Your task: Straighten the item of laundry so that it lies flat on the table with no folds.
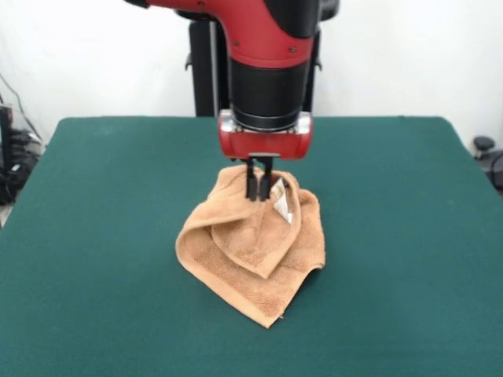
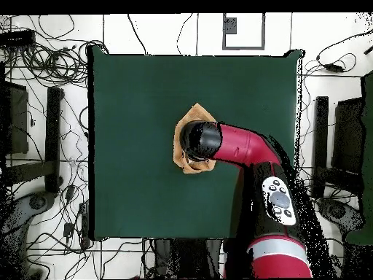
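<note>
Pinching a raised fold near the towel's [image 1: 251, 251] far edge, the pincer [image 1: 258, 191] has its fingers pressed together on cloth. Flattening seems barely begun: it lies crumpled in layers on the table [image 1: 94, 236].

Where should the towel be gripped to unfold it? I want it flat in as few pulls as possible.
Probably the tip of the folded-over flap on the light orange-tan terry-cloth towel, approached from above. In the front view that flap lies on top of the lower layer, pointing toward the camera, so lifting its free corner away should open the fold. The claw now sits at the towel's far, bunched edge on the dark green felt table.
</note>
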Robot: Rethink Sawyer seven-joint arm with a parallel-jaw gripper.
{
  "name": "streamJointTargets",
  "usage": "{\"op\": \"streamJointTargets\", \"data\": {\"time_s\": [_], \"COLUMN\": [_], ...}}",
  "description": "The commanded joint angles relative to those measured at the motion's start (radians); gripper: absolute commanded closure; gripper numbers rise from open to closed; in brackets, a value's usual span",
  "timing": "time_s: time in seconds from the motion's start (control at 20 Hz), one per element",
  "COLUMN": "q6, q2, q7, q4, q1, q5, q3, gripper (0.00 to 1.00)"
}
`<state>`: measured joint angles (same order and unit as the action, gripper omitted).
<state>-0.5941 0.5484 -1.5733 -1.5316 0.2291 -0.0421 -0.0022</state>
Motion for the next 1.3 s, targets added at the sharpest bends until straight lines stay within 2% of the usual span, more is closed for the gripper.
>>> {"op": "streamJointTargets", "data": {"time_s": [0.05,0.7,1.3], "q6": [-0.084,-0.090,-0.051], "q2": [-0.042,-0.066,-0.059], "q7": [0.081,0.117,0.145], "q4": [-0.019,-0.001,-0.050], "q1": [0.034,0.103,0.177], "q5": [-0.077,-0.116,-0.159], "q3": [0.108,0.169,0.236], "gripper": [1.00,1.00,1.00]}}
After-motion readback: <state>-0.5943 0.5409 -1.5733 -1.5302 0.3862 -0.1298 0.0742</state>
